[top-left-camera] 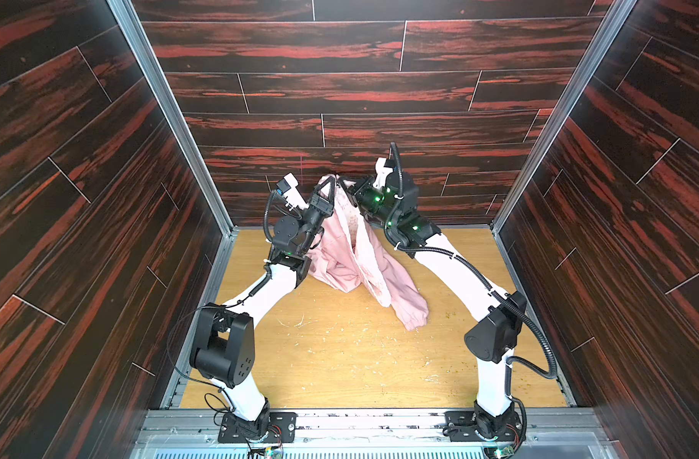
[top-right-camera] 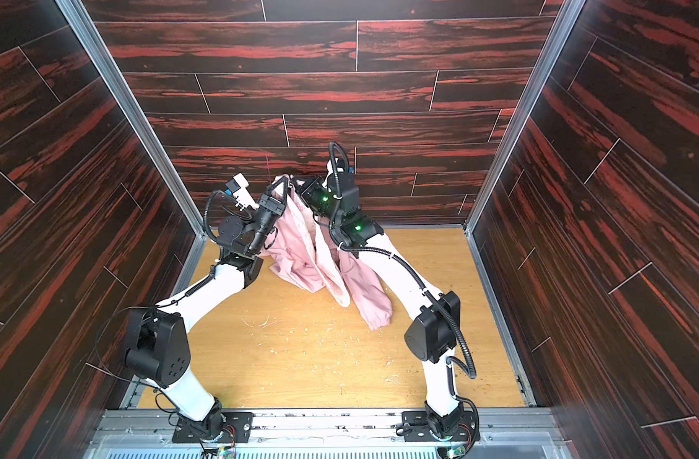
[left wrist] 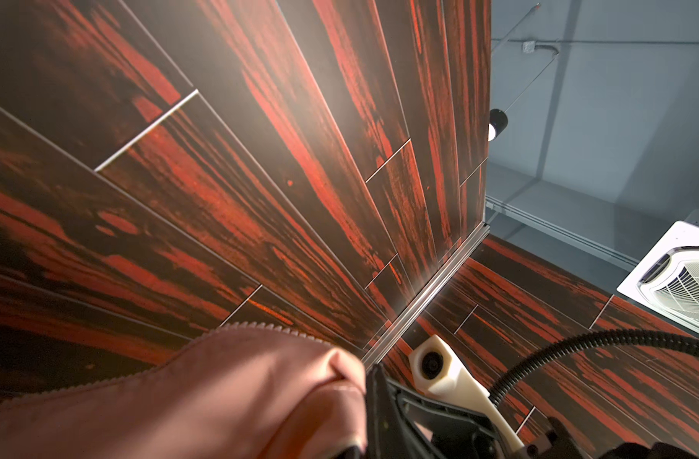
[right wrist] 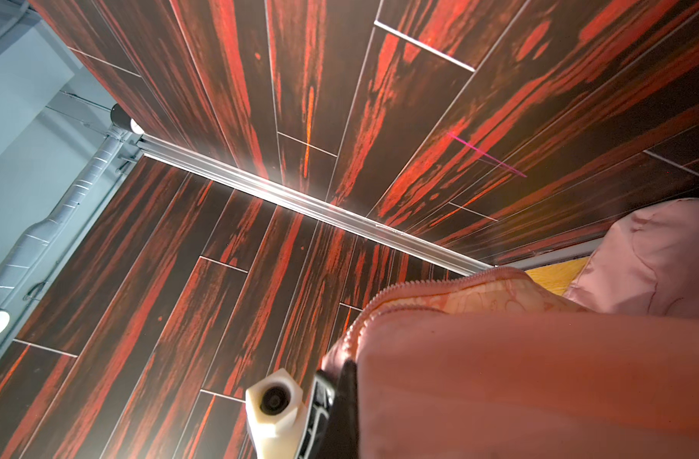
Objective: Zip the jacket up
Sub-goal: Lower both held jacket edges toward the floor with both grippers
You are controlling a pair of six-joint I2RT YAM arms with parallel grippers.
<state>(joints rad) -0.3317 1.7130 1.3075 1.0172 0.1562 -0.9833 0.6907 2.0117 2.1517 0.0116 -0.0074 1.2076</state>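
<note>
The light pink jacket (top-left-camera: 352, 254) (top-right-camera: 300, 254) hangs unzipped from both grippers at the back of the table. Its lower folds and a sleeve with a gathered cuff (top-left-camera: 413, 314) rest on the wood. My left gripper (top-left-camera: 332, 181) (top-right-camera: 285, 179) is raised and shut on one top edge. My right gripper (top-left-camera: 346, 184) (top-right-camera: 300, 183) is shut on the other edge, right beside it. Zipper teeth (left wrist: 260, 328) run along the fabric in the left wrist view, and more zipper teeth (right wrist: 419, 284) show in the right wrist view. In each wrist view pink cloth covers that gripper's own jaws.
The light wooden table (top-left-camera: 340, 357) is scuffed and speckled with pale crumbs. Dark red wood-pattern walls (top-left-camera: 340, 99) close it in at the back and on both sides, with metal corner posts (top-left-camera: 173, 119). Both arms' elbows (top-left-camera: 224, 345) (top-left-camera: 495, 334) stand over the table's front corners.
</note>
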